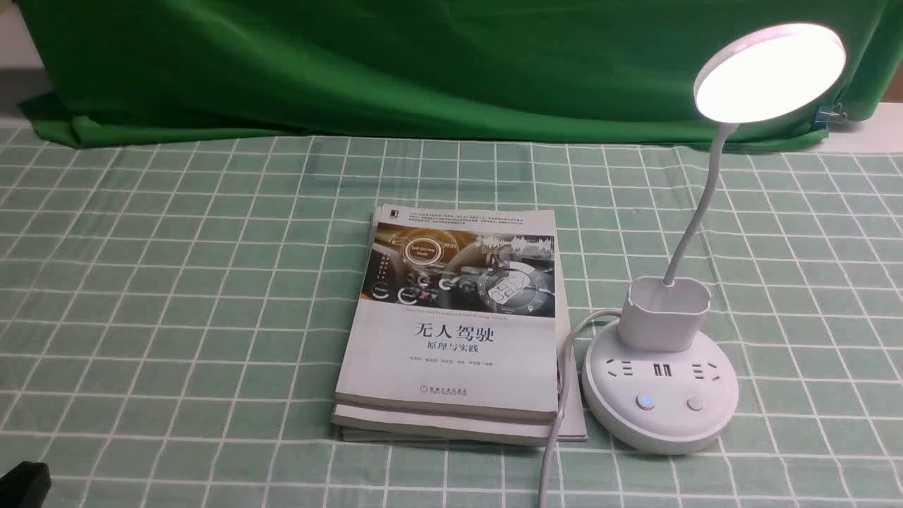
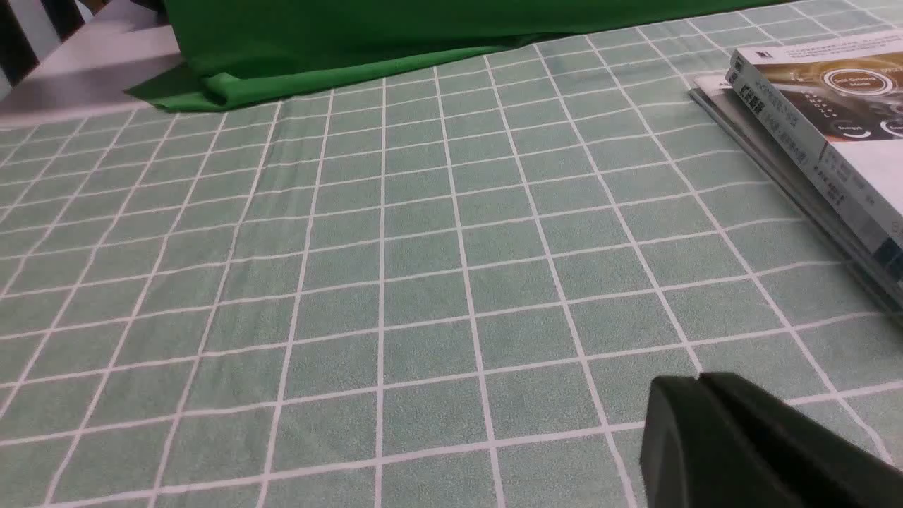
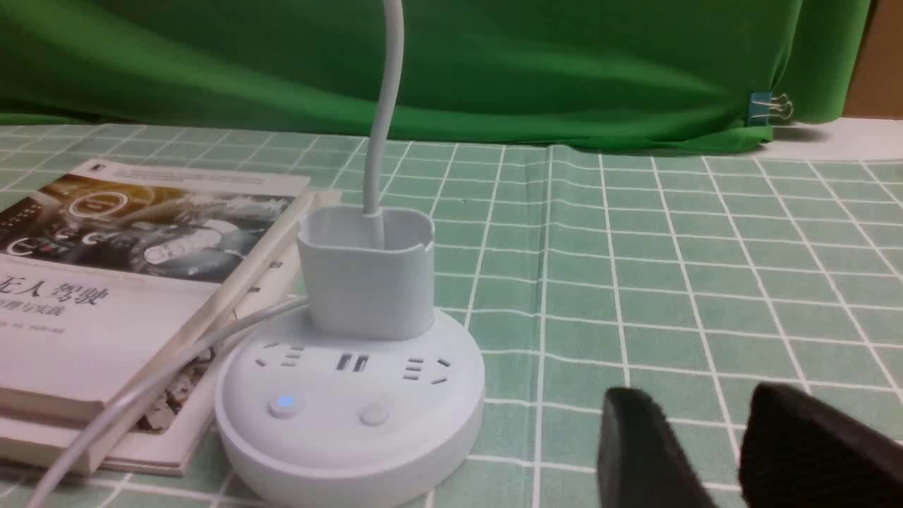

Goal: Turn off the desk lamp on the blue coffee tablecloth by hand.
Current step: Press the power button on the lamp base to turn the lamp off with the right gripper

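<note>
Desk lamp glowing on the blue coffee tablecloth, just right of the books. Right hand near its base, fingers spread; left hand has fingers pinched together, empty.

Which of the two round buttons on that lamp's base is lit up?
The left button, the one nearer the book: it glows blue, while the right button is plain white and unlit.

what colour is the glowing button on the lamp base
Blue; the lit button on the desk lamp shows best in the right wrist view.
</note>
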Robot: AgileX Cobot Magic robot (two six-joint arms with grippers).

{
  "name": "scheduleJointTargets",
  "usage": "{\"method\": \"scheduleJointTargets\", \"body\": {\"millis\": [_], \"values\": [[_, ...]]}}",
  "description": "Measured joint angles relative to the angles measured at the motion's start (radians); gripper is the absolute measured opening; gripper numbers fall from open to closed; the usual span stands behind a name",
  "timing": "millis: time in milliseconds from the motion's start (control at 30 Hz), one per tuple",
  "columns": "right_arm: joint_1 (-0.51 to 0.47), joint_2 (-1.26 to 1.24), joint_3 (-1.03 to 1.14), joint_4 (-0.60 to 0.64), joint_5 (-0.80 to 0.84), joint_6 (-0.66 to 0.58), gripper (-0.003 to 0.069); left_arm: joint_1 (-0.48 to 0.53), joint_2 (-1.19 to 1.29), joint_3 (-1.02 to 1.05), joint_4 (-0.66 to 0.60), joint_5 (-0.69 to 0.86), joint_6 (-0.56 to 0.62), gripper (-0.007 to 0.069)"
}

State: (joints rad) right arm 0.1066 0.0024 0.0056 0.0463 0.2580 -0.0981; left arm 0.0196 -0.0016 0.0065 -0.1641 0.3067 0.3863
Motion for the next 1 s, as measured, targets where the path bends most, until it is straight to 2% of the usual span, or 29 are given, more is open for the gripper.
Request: {"method": "scheduleJointTargets", "body": {"millis": [833, 933, 1000], "values": [[0.000, 0.000, 0.000, 0.001, -0.035, 0.007, 0.0239, 0.000, 0.000, 0.000, 0.000, 0.000, 0.000, 0.0000], [0.000, 0.000, 0.001, 0.053, -0.146, 0.117, 0.0239, 0.000, 0.000, 0.000, 0.000, 0.000, 0.000, 0.0000], [0.000, 0.000, 0.001, 0.089, -0.233, 0.272, 0.0239, 0.000, 0.000, 0.000, 0.000, 0.000, 0.000, 0.0000]]}}
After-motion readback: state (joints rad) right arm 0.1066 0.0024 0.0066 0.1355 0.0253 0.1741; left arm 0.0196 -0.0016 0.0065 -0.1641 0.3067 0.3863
